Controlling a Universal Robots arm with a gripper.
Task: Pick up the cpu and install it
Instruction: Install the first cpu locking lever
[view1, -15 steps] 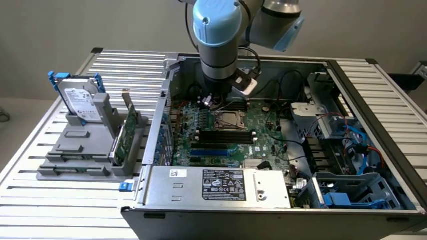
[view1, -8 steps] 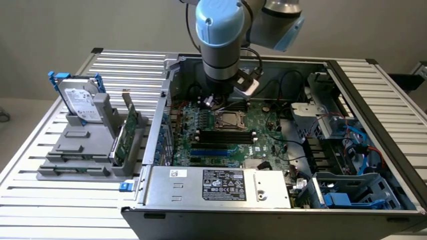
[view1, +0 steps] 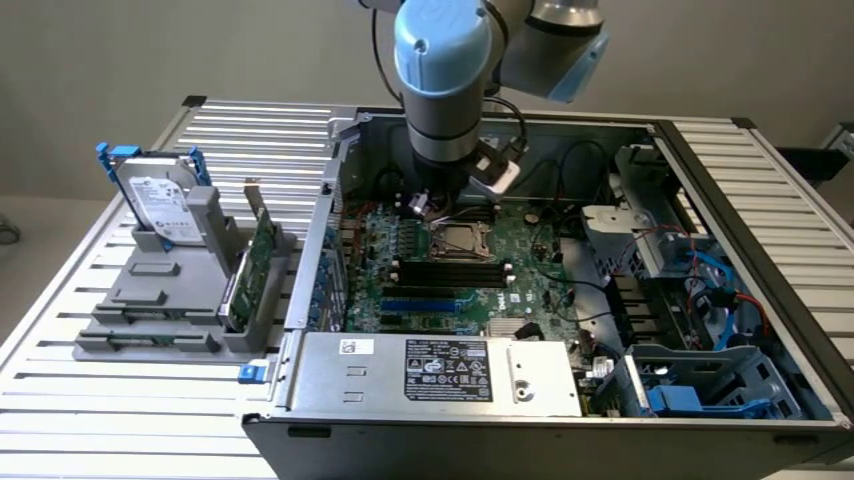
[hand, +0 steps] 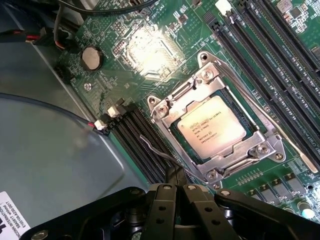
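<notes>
**Inspector:** Where is the cpu?

**Examiner:** It sits flat in the motherboard socket, printed face up, with the metal frame all round it. The socket is inside the open computer case, toward the far side in the exterior view.

**Inspector:** And the gripper?

**Examiner:** The fingers are pressed together with nothing between them. It hangs over the socket, apart from the chip, which lies just ahead of and below the tips.

**Inspector:** Long axis?

**Examiner:** None to speak of. The chip is near square, with its edges parallel to the frame.
</notes>
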